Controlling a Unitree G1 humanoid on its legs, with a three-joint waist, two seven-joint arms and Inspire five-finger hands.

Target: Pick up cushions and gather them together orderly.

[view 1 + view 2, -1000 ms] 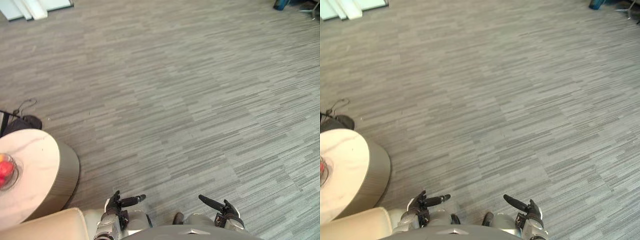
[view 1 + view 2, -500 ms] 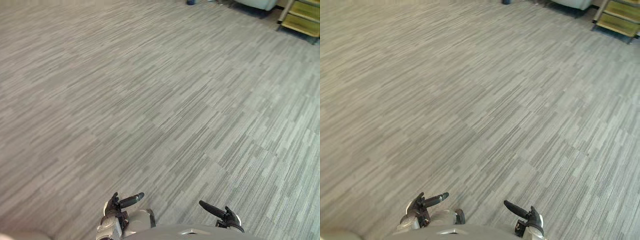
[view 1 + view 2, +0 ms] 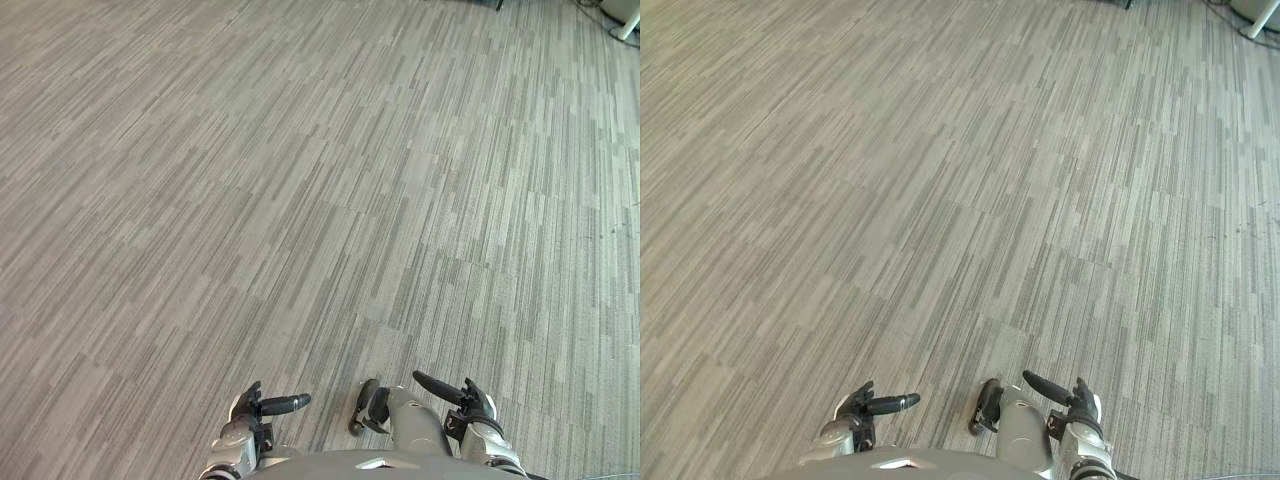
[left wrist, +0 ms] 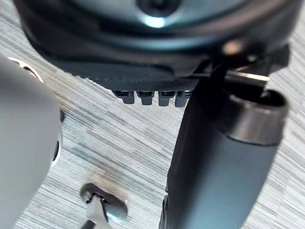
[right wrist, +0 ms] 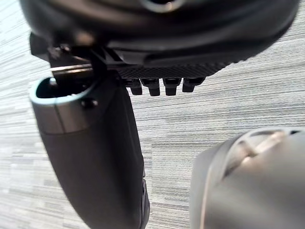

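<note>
1. Where the head camera looks down, a grey carpet floor (image 3: 300,200) of striped tiles spreads out from the near edge to the far one.
2. The left hand (image 3: 250,408) sits low at the near edge, above the carpet and touching nothing. Its wrist is cut off by the frame.
3. Its thumb juts sideways toward the other hand. In the left wrist view the fingers (image 4: 145,97) show as short stubs seen end-on below the palm, straight and relaxed. They have hold of nothing.
4. The right hand (image 3: 470,408) hangs level with it and well apart from it, its thumb pointing back toward the left hand.
5. In the right wrist view its fingers (image 5: 152,87) are likewise foreshortened to a row of stubs. They are uncurled, with bare carpet past them and nothing in the grasp.
6. At the far right corner a white leg (image 3: 628,18) of some furniture is cut off by the edge, so what it belongs to cannot be told.
7. Where the cushions lie cannot be told from these views.
</note>
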